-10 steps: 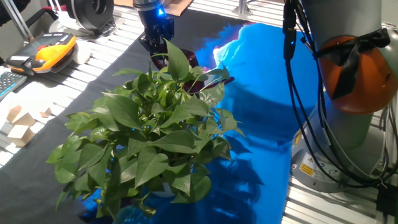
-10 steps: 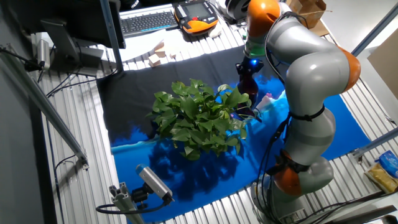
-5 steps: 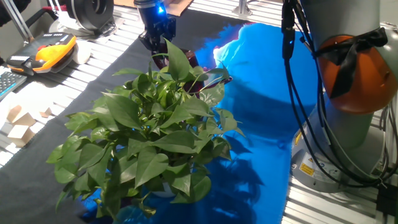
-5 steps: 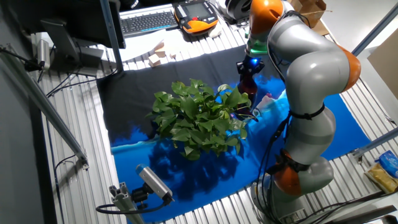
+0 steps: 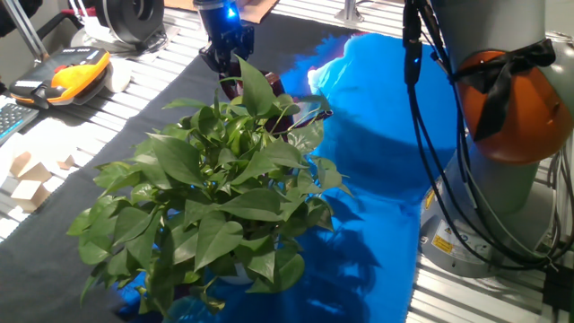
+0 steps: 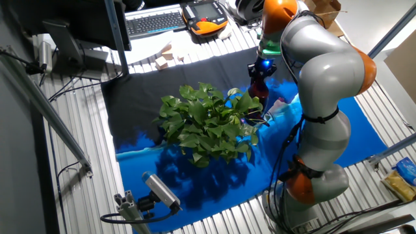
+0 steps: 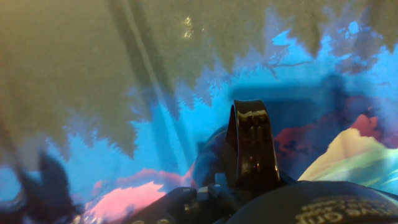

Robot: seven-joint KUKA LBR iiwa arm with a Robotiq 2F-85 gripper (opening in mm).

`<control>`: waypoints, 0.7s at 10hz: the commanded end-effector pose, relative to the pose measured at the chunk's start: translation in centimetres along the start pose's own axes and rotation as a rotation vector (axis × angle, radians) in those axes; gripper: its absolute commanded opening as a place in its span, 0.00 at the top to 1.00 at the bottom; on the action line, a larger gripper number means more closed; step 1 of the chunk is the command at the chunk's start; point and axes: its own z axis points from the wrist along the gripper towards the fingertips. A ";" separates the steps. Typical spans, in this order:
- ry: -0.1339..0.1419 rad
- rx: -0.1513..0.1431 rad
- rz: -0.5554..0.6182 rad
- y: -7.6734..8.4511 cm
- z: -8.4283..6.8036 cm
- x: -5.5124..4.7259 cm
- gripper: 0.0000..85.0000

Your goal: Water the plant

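The arm is reaching down at the far edge of the plant, its gripper hanging just above the outermost leaves; the jaws are holding the dark cup. One plant is standing on a black cloth beside one blue cloth. One keyboard and one orange pendant are lying on the slatted table.

Slatted metal table carries a black cloth, with a blue cloth beside it. Plant stands where they meet. Orange teach pendant, keyboard and small wooden blocks lie on bare slats.
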 end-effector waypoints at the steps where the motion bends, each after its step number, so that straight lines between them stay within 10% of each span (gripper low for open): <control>1: -0.011 0.014 0.002 0.0 0.0 0.0 1.00; 4: -0.027 0.030 0.003 0.0 0.0 0.0 1.00; 7: -0.031 -0.019 0.013 0.0 0.0 0.0 1.00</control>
